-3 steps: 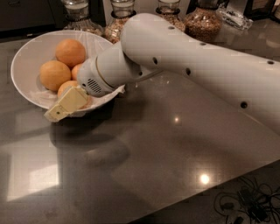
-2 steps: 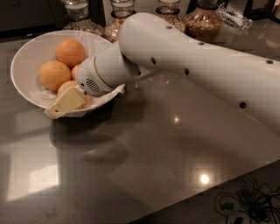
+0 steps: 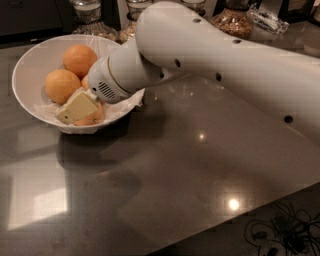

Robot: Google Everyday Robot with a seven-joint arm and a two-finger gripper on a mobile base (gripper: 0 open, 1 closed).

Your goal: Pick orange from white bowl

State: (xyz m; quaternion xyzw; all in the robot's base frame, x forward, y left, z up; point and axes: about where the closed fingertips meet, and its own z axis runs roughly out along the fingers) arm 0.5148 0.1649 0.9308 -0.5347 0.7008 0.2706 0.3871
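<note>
The white bowl point(image 3: 26, 70) sits at the left on the dark counter, lined with crinkled film. Three oranges lie free in it, one at the back point(image 3: 80, 59), one at the left point(image 3: 61, 85) and one partly hidden between them near the wrist. My gripper point(image 3: 82, 114) reaches into the bowl from the right, low over its front side. One cream finger point(image 3: 76, 107) shows, pressed against a fourth orange point(image 3: 94, 118) that peeks out below and to its right. The other finger is hidden behind the wrist. The gripper is still partly open.
Glass jars stand along the back edge: one behind the bowl point(image 3: 87, 11), one with brown contents point(image 3: 233, 22). My white arm point(image 3: 225, 65) crosses the counter from the right. Black cables point(image 3: 280, 232) lie beyond the counter's front right edge.
The gripper has risen slightly from the bowl's front rim, and part of an orange now shows under the finger. The three free oranges have not moved.
</note>
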